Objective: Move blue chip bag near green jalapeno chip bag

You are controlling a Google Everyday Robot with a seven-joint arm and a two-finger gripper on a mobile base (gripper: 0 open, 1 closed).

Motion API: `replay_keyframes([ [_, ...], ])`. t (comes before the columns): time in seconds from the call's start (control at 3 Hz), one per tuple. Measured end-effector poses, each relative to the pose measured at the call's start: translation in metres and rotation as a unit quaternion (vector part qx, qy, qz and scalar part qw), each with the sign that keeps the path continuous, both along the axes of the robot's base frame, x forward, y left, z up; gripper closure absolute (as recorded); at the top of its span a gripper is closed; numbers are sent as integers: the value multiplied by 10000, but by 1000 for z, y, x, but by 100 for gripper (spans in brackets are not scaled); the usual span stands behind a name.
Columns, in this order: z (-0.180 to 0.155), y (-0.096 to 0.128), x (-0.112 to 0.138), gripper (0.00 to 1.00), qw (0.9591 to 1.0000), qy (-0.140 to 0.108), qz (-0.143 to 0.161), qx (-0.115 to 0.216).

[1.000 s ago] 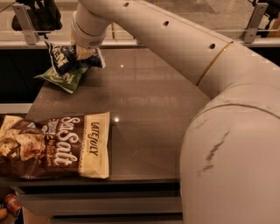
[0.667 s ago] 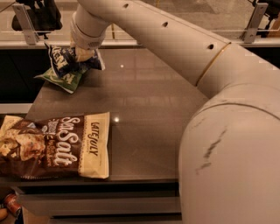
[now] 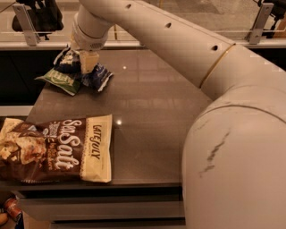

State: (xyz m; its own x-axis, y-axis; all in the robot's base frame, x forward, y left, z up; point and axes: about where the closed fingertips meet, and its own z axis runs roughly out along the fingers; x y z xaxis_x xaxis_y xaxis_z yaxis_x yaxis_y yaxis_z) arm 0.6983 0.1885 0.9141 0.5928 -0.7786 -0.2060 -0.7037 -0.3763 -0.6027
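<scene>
Pincer (image 3: 88, 62) of mine sits in the small crinkled navy-blue chip bag (image 3: 100, 76), open or closed I cannot tell; that bag touches the small light-green jalapeno chip bag (image 3: 59, 79), far-left on the dark surface (image 3: 152, 112).

Dark glossy tabletop (image 3: 152, 112) with light glints, glass railing (image 3: 210, 13) on metal posts (image 3: 24, 24) behind.

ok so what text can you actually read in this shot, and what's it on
"Sea Salt": large white lettering on the big brown-and-cream bag.
"LATE JULY": on that bag's cream end strip.
blue chip bag: lettering too blurred to read.
green jalapeno chip bag: lettering too blurred.
The gripper, over the blue chip bag at far left, shows no text.
</scene>
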Motion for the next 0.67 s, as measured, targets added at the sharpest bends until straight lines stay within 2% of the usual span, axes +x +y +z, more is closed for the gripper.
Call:
replay_keyframes([
  [0.33,1,-2,0,0,10000,-15,-12,0],
  [0.67,1,-2,0,0,10000,-12,-1,37],
])
